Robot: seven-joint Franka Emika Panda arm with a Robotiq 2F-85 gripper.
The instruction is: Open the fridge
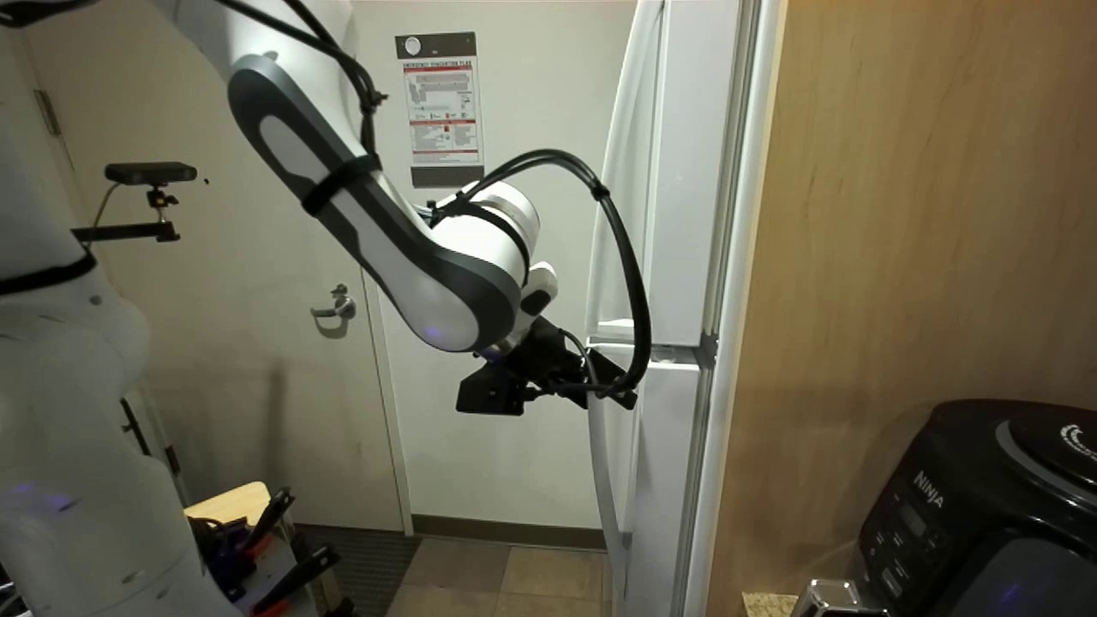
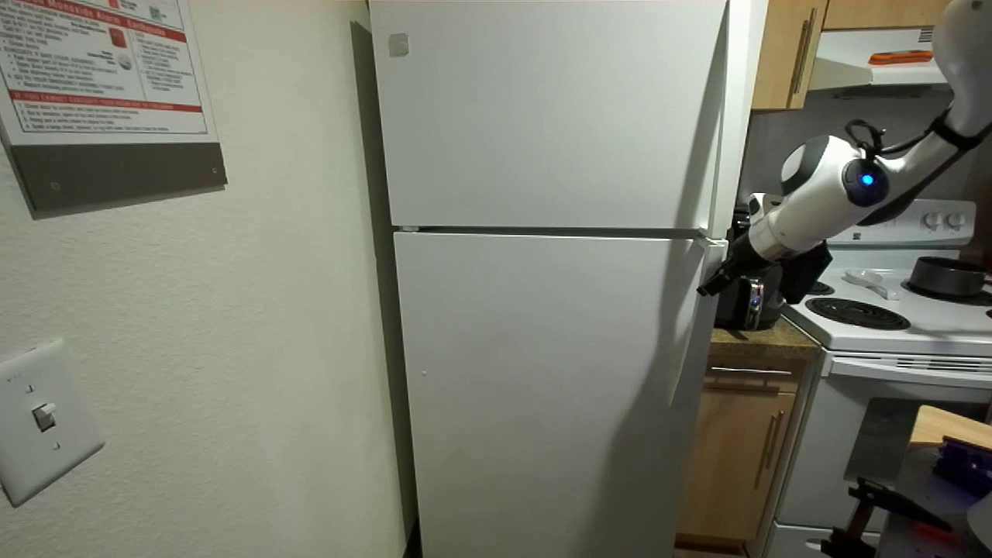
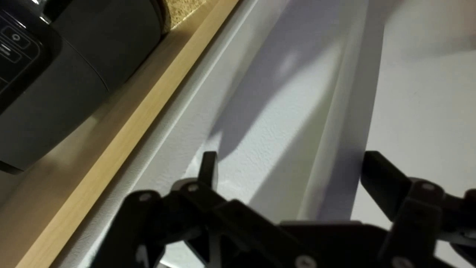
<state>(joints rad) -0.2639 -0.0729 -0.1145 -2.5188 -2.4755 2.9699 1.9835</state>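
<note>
Fridge (image 2: 535,116): ctr of an ext. view, 2 drs (image 2: 527,403) shut
Handle (image 3: 349,126): btwn fingers (image 3: 385,184), R of ctr, wrist view
Gripper (image 3: 290,160): jaws spread wide, btm of same view

In an exterior view, the camera looks edge-on along the front of the fridge (image 1: 686,171) toward a wall notice (image 1: 443,111). In an exterior view, the camera faces the fridge doors (image 2: 535,372) nearly head-on, a light switch (image 2: 45,418) close by. The wrist view looks over the claw (image 3: 290,167), very near the fridge. All 3 share the fridge.
</note>
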